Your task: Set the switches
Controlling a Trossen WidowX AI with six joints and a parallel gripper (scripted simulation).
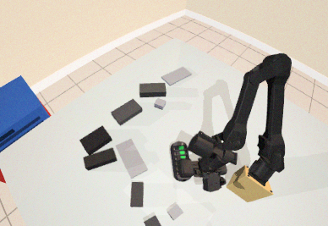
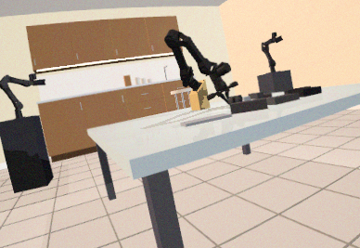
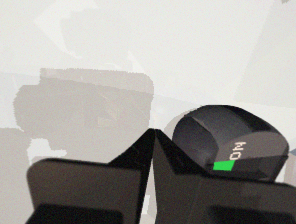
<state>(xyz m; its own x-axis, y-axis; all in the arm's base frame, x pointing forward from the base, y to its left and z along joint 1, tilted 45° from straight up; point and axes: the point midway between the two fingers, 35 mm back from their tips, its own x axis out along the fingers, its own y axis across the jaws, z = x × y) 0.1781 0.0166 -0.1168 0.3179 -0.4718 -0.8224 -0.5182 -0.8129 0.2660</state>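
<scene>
The dark grey controller unit (image 1: 174,158) (image 3: 200,135) sits on the bench with its switch side up. In the top view, three green switch ends show toward its far end; the nearer switches are covered by the gripper. The wrist view shows one rounded end with the "ON" marking (image 3: 237,151) and one green patch (image 3: 223,165). The underside label is hidden. My gripper (image 3: 153,134) is shut and empty. In the wrist view its tips are just left of the unit; in the top view it overlaps the unit's near part. Contact cannot be told.
Several dark blocks, including one (image 1: 152,90) at the back and one (image 1: 100,159) at left, lie left of and behind the unit. A flat grey plate (image 1: 132,158) lies to its left, a small grey block (image 1: 175,211) nearer. A yellow block (image 1: 254,189) stands by the arm's base.
</scene>
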